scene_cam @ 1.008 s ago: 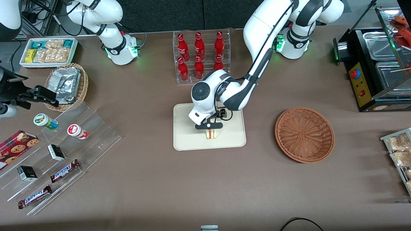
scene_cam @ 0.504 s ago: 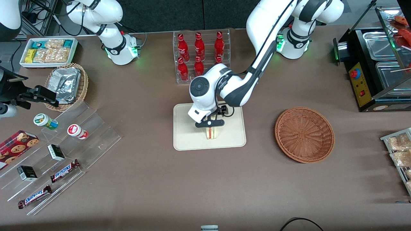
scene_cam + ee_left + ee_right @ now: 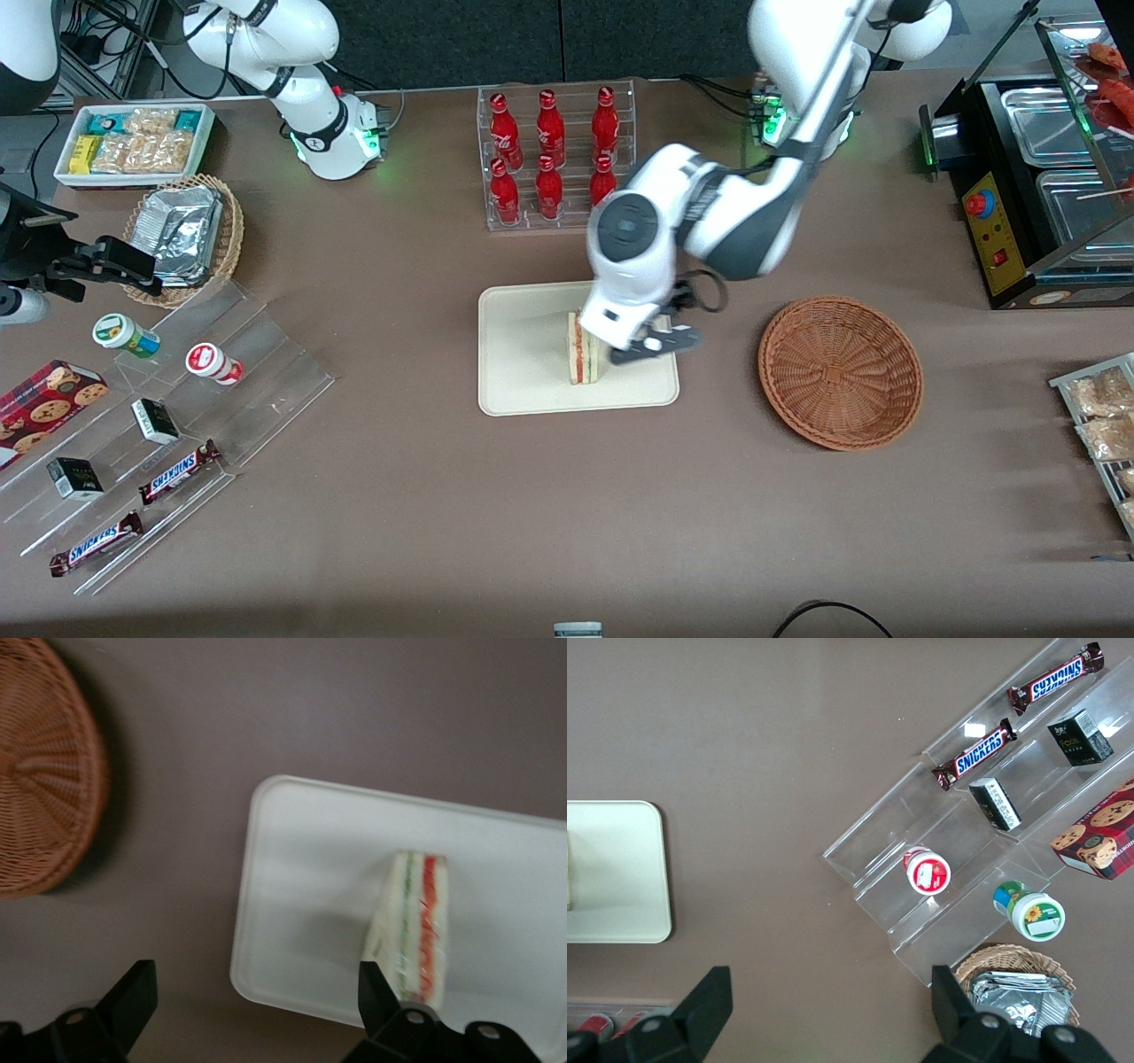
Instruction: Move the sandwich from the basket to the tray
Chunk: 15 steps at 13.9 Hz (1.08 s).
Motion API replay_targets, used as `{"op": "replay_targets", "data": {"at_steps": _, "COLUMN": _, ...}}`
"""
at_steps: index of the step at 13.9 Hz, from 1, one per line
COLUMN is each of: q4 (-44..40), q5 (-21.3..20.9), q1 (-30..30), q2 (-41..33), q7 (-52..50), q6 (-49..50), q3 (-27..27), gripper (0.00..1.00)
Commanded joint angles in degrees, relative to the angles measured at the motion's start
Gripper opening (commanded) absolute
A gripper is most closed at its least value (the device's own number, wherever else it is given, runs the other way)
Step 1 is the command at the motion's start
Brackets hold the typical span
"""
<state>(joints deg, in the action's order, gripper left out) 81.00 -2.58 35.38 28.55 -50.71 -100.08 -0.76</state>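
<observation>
Sandwich (image 3: 586, 348): 1 pc, standing on its edge on the tray (image 3: 523, 363), off to one side of the gripper (image 3: 654, 345) & well below it, not touching. Gripper hangs above the tray's edge on the basket (image 3: 840, 371) side; its fingers (image 3: 133, 997) are spread wide w/ nothing between them. In the wrist view the sandwich (image 3: 410, 926) sits by one fingertip, the tray (image 3: 301, 904) under it, the basket (image 3: 40, 780) off to the side w/ bare table between.

Counts: 1 tray, 1 reddish-brown basket w/ nothing in it, 6 red bottles (image 3: 549, 142) in a clear rack farther from the front cam than the gripper, 2 Snickers bars (image 3: 177, 470) on clear steps toward the parked arm's end, 1 tan basket w/ foil packs (image 3: 182, 235) there too.

Surface: matte brown table (image 3: 532, 514), dark backdrop past its edge, a metal food warmer (image 3: 1045, 177) at the working arm's end.

Sandwich look: pale white bread wedge, red-orange & green stripes along the cut face.
</observation>
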Motion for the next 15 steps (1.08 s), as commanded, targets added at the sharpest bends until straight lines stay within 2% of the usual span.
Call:
{"op": "replay_targets", "data": {"at_steps": 1, "q4": 1.61, "q5": 0.21, "q1": -4.07, "q2": -2.62, "q7": 1.65, "q6": 1.55, "q3": -0.47, "gripper": 1.0}}
{"op": "replay_targets", "data": {"at_steps": 5, "q4": 2.92, "q5": 1.88, "q1": -9.44, "q2": -5.42, "q7": 7.98, "q6": 4.11, "q3": -0.38, "gripper": 1.0}}
{"op": "replay_targets", "data": {"at_steps": 7, "q4": 4.86, "q5": 2.06, "q1": -14.52, "q2": -8.23, "q7": 8.7, "q6": 4.37, "q3": -0.82, "gripper": 1.0}}
{"op": "replay_targets", "data": {"at_steps": 9, "q4": 4.86, "q5": 4.15, "q1": -18.74, "q2": -10.17, "q7": 11.05, "q6": 5.07, "q3": -2.4, "gripper": 1.0}}
{"op": "replay_targets", "data": {"at_steps": 15, "q4": 3.55, "q5": 4.6, "q1": -31.32, "q2": -17.29, "q7": 26.77, "q6": 17.79, "q3": -8.64, "gripper": 1.0}}
